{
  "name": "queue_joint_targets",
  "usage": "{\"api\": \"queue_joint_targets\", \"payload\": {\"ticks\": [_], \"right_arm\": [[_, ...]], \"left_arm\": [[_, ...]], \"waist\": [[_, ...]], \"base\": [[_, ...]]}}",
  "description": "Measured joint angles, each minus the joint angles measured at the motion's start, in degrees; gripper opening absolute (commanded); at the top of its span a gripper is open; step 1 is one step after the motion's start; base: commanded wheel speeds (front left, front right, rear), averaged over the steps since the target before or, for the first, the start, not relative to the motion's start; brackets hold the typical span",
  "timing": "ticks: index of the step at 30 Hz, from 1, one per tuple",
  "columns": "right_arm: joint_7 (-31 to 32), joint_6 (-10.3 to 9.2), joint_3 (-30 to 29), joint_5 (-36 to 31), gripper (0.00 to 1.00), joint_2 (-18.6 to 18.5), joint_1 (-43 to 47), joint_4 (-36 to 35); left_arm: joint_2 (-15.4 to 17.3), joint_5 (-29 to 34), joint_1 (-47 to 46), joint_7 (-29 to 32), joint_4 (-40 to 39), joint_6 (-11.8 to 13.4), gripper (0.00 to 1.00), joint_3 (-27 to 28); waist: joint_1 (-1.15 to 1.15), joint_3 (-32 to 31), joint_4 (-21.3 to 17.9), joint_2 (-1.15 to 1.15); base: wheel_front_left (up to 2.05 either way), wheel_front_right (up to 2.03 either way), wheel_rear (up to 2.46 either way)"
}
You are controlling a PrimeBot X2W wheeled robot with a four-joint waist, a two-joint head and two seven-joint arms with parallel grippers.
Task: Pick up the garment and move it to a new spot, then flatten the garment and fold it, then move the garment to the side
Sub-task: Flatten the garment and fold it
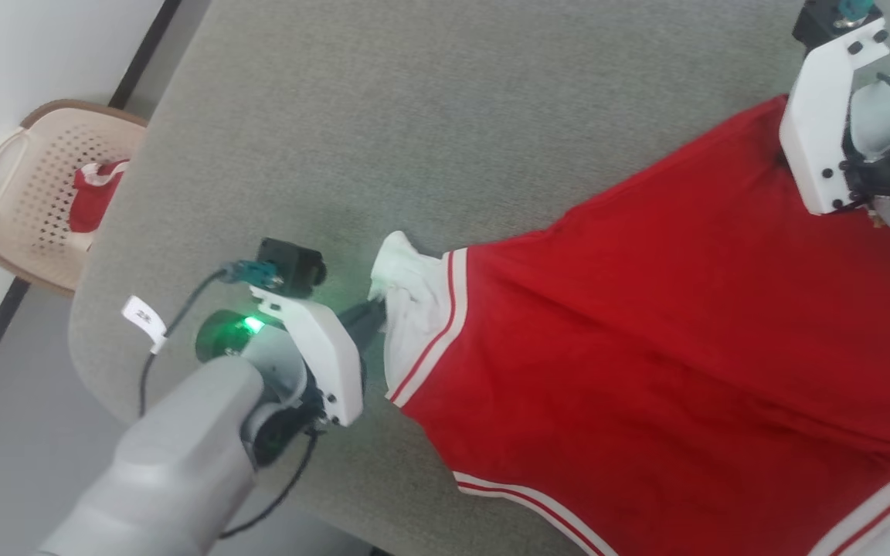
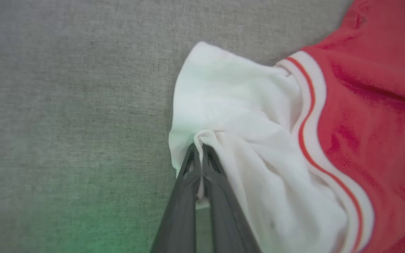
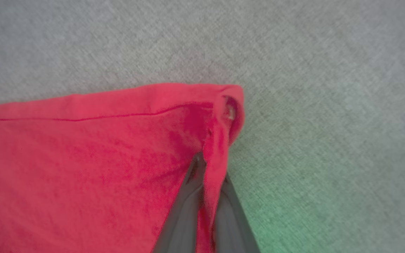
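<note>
Red jersey shirt [image 1: 646, 324], one, on grey fabric worktop [image 1: 414, 116]; left tool [image 2: 199, 151] pinches its white sleeve, right tool [image 3: 207, 165] its red corner; one beige plastic basket [image 1: 28, 177] nearby.

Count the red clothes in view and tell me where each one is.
2. A jersey lies spread on the grey table, left gripper pinching its white sleeve, right gripper its red corner. Another red piece sits in the basket on the floor; more may hide beneath.

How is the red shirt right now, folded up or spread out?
Spread out. The shirt lies stretched across the grey table, with the left tool pinching its white sleeve and the right tool pinching a red corner.
</note>
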Motion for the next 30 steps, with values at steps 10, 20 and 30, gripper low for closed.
{"api": "queue_joint_targets", "payload": {"ticks": [10, 20, 30], "right_arm": [[-8.27, 0.03, 3.01, 4.58, 0.0, -1.44, -1.53, -2.35], [-16.11, 0.03, 4.05, 8.13, 0.0, -3.8, -2.05, -6.79], [-21.26, 0.03, 1.82, 8.62, 0.0, -2.22, -4.05, -7.93]], "left_arm": [[6.34, -0.45, -4.97, 1.81, 1.34, 1.43, 0.0, 2.81], [15.11, 0.89, -13.52, 8.25, -4.55, 5.76, 0.0, 5.35], [17.74, 3.79, -24.58, 13.74, -7.6, 7.93, 0.0, 6.04]], "waist": [[0.0, -2.6, -5.51, 0.0], [0.0, -7.73, -14.45, -0.01], [0.0, -13.72, -25.23, -0.01]], "base": [[0.0, 0.0, 0.0], [0.0, 0.0, 0.0], [0.0, 0.0, 0.0]]}}
